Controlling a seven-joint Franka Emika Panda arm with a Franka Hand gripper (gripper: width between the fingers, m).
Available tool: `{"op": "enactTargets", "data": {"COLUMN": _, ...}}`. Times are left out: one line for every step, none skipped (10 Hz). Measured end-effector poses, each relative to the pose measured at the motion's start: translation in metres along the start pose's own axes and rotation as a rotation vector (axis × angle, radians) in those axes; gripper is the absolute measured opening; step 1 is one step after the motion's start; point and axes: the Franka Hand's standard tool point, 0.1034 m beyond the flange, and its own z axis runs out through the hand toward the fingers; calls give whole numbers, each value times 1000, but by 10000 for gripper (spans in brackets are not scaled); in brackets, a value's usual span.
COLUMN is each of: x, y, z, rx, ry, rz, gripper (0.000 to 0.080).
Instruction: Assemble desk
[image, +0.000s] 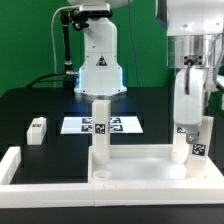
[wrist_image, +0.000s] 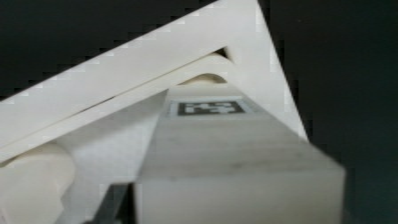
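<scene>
The white tabletop panel (image: 140, 166) lies flat at the front, rim up. One leg block (image: 100, 128) stands upright on its corner at the exterior view's left. My gripper (image: 189, 112) is shut on a second leg block (image: 190, 140) and holds it upright over the panel's corner at the exterior view's right, its tag (image: 197, 151) facing the camera. This leg rests on the panel. In the wrist view the held leg (wrist_image: 231, 170) fills the foreground with its tag (wrist_image: 210, 107) showing, one dark finger (wrist_image: 121, 205) beside it, and the panel's corner rim (wrist_image: 160, 70) beyond. A third leg block (image: 37, 130) lies loose on the black table.
The marker board (image: 122, 125) lies flat behind the standing leg. The low white border wall (image: 12, 162) runs along the front and up the exterior view's left. The robot's base (image: 97, 65) stands at the back centre.
</scene>
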Motion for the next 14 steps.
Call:
{"op": "enactTargets", "data": {"x": 0, "y": 0, "z": 0, "rx": 4, "ry": -4, "rz": -5, "gripper": 290}}
{"op": "enactTargets", "data": {"x": 0, "y": 1, "z": 0, "rx": 5, "ry": -5, "rz": -9, "gripper": 290}}
{"op": "enactTargets", "data": {"x": 0, "y": 1, "z": 1, "rx": 5, "ry": -3, "rz": -14, "gripper": 290}}
{"op": "enactTargets", "data": {"x": 0, "y": 1, "z": 2, "rx": 4, "ry": -2, "rz": -62, "gripper": 476}}
{"op": "enactTargets", "data": {"x": -1, "y": 2, "z": 2, "rx": 4, "ry": -2, "rz": -64, "gripper": 590}}
{"op": "enactTargets", "data": {"x": -7, "y": 5, "z": -1, "rx": 15, "ry": 22, "rz": -182, "gripper": 590}}
{"op": "enactTargets", "data": {"x": -17, "y": 8, "z": -10, "rx": 23, "ry": 19, "rz": -316, "gripper": 637}}
{"op": "enactTargets", "data": {"x": -25, "y": 14, "z": -20, "rx": 27, "ry": 5, "rz": -373, "gripper": 646}}
{"op": "enactTargets", "data": {"x": -26, "y": 22, "z": -22, "rx": 24, "ry": 2, "rz": -374, "gripper": 646}}
{"op": "enactTargets", "data": {"x": -24, "y": 22, "z": -21, "rx": 22, "ry": 7, "rz": -486, "gripper": 646}}
{"op": "enactTargets", "data": {"x": -24, "y": 21, "z": -21, "rx": 22, "ry": 8, "rz": -539, "gripper": 649}}
{"op": "enactTargets", "data": {"x": -23, "y": 21, "z": -20, "rx": 21, "ry": 9, "rz": -600, "gripper": 649}}
{"op": "enactTargets", "data": {"x": -22, "y": 19, "z": -21, "rx": 23, "ry": 13, "rz": -751, "gripper": 649}}
{"op": "enactTargets", "data": {"x": -20, "y": 12, "z": -24, "rx": 32, "ry": 17, "rz": -956, "gripper": 649}}
